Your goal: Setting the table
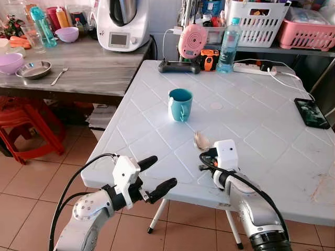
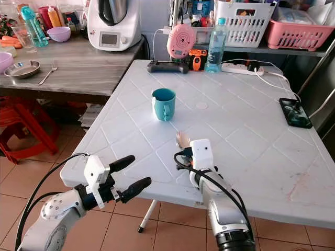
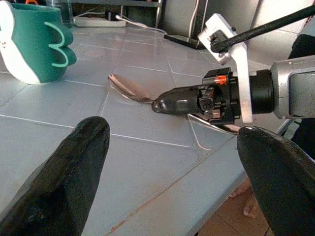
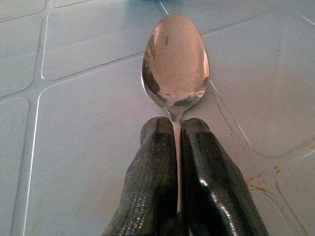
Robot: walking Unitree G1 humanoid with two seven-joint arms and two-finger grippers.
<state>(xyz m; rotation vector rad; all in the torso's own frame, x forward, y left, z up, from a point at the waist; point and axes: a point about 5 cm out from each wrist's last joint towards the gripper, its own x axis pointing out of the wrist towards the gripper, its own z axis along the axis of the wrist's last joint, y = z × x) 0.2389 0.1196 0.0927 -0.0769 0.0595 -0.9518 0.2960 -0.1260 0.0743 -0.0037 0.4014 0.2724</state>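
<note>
The spoon [image 4: 175, 64] lies low over the near part of the white table [image 1: 272, 151], bowl pointing toward the teal mug [image 1: 180, 104] further in; its handle is pinched between the closed fingers [image 4: 152, 187] of the right gripper [image 3: 165, 104]. The left gripper [image 1: 157, 175] hovers just off the table's near edge, fingers spread wide and holding nothing. A phone [image 1: 312, 112] rests near the table's right edge, well apart from the spoon

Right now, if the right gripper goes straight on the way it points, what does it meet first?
Probably the teal mug. The right gripper, shut on the spoon, points roughly toward it across bare white table; depth is unclear, so it may pass beside.
</note>
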